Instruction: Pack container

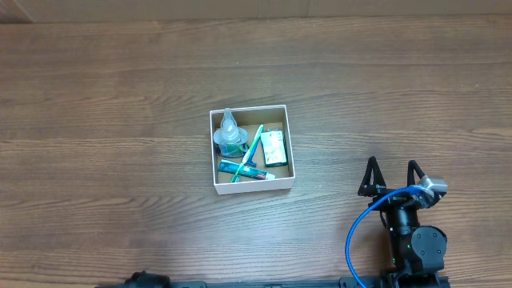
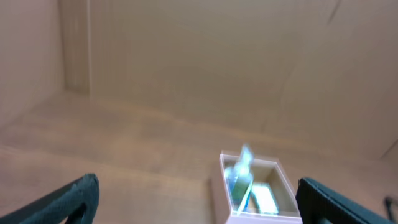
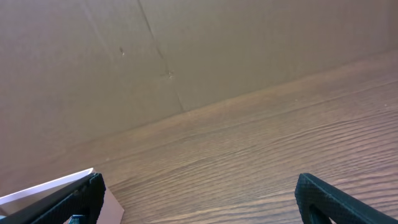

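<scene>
The container (image 1: 290, 152), a small square box with white walls and a brown floor, sits in the middle of the table. Inside lie a clear bottle with green liquid (image 1: 230, 136), a teal toothbrush (image 1: 250, 150), a toothpaste tube (image 1: 245, 170) and a white and green packet (image 1: 274, 148). My right gripper (image 1: 392, 166) is open and empty, right of and nearer than the box. In the right wrist view the fingers (image 3: 199, 190) are wide apart, with the box corner (image 3: 43, 186) at the left. My left gripper (image 2: 198, 202) is open and empty, and the container (image 2: 217, 186) lies ahead of it.
A brown cardboard wall (image 3: 186, 50) stands along the far edge of the wooden table (image 1: 104, 160). A blue cable (image 1: 356, 232) loops beside the right arm. Only a dark bit of the left arm (image 1: 144, 281) shows at the overhead view's bottom edge.
</scene>
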Tool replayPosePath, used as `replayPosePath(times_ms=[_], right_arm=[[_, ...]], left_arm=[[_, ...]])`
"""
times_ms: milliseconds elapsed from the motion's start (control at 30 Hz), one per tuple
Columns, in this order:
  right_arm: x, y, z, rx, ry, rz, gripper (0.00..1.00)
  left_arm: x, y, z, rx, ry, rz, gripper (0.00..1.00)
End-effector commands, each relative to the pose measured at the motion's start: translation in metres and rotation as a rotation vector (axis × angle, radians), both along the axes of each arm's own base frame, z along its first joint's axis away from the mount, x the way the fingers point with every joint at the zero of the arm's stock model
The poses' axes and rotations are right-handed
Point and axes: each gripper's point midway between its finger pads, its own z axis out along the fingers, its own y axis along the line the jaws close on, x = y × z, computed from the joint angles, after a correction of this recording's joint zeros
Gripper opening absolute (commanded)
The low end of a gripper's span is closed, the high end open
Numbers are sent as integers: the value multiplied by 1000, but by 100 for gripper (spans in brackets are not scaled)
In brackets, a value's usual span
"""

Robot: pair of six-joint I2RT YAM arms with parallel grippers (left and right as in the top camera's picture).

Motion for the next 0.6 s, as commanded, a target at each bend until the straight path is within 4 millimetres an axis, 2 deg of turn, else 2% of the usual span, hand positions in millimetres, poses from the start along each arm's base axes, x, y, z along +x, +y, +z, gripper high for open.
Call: replayPosePath(times_ms=[0, 167, 233, 400, 533, 567], right_arm=[[0, 1, -1, -6, -7, 7, 100], [0, 1, -1, -6, -7, 7, 100], [0, 1, -1, -6, -7, 7, 100], [0, 1, -1, -6, -7, 7, 100], [0, 1, -1, -6, -7, 7, 100], [0, 1, -1, -6, -7, 7, 100]], left_arm=[[-13, 3, -25, -5, 31, 51, 100], [-13, 2, -55, -20, 64, 71, 100], [1, 1, -58, -19, 74, 75, 100], [51, -11, -41, -35, -22, 33, 100], [117, -26, -40, -49, -131, -16, 100], [127, -29, -42, -51, -151, -27, 100]])
